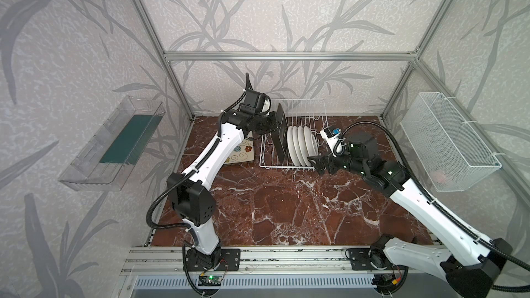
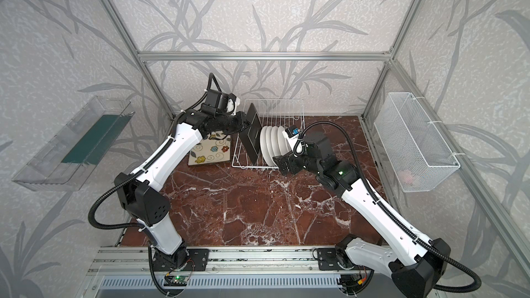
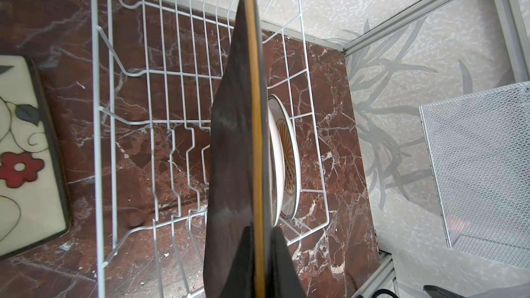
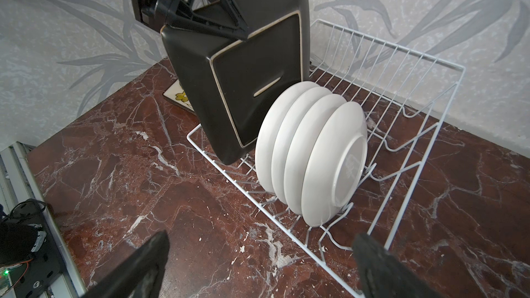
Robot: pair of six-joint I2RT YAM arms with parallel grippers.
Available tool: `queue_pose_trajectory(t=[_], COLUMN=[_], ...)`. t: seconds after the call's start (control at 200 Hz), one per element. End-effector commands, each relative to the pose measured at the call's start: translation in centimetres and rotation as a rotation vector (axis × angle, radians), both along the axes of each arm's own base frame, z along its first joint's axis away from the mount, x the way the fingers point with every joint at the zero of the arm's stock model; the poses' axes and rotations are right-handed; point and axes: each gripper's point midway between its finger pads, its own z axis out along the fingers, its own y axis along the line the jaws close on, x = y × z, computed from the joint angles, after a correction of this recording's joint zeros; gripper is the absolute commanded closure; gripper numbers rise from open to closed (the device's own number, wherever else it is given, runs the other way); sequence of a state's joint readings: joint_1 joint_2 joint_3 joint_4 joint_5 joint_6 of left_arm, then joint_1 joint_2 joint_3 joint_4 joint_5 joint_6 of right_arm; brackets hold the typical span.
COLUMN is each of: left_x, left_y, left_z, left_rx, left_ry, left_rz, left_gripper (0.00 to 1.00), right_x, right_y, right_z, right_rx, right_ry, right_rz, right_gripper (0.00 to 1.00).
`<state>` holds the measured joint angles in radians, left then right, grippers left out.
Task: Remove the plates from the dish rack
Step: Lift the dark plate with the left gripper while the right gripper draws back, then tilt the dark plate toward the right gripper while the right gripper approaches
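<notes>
Marble tabletop (image 1: 286,210), rack (image 1: 304,116) (four white plates (image 1: 301,146))

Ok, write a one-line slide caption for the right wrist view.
Left gripper grips a black-backed square plate at the dish rack beside four standing round plates; right gripper open.

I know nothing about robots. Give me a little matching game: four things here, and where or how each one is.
1 black-backed square plate
2 round white plates
3 flowered plate
4 right gripper

a open
b flat on the table
c clamped by the left gripper
d standing in the dish rack

Pairs: 1-c, 2-d, 3-b, 4-a.
</notes>
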<state>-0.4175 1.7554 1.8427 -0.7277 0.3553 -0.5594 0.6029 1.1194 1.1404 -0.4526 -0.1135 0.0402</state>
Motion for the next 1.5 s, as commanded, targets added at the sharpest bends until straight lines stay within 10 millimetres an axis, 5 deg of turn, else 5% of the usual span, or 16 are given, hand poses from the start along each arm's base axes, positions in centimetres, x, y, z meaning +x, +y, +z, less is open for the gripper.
queue_pose_trajectory(t=[0.0,0.505,0.91,1.495], left_x=[-0.1,0.0,-1.7,-4.8], left_y=[0.4,1.9,3.0,2.6], left_z=[6.9,9.9,14.0,15.6], left_rx=[-0.052,-0.013,0.125,0.377], left_ry=[-0.219,-0.355,-0.688,-1.089], left_rz=[-0.003,-0.001,-0.095,-0.301], left_gripper=[1.00,1.00,1.00,1.00], right_x=[-0.1,0.0,0.7,4.6], right_y=[0.0,0.2,-0.5,-4.6], right_z=[0.8,1.3,1.8,3.3], right_rx=[0.030,0.046,0.047,0.496], right_ry=[-0.018,-0.019,0.048,0.351], right_rz=[-0.004,-0.001,-0.063,-0.270], right_gripper=[0.01,0.01,0.01,0.01])
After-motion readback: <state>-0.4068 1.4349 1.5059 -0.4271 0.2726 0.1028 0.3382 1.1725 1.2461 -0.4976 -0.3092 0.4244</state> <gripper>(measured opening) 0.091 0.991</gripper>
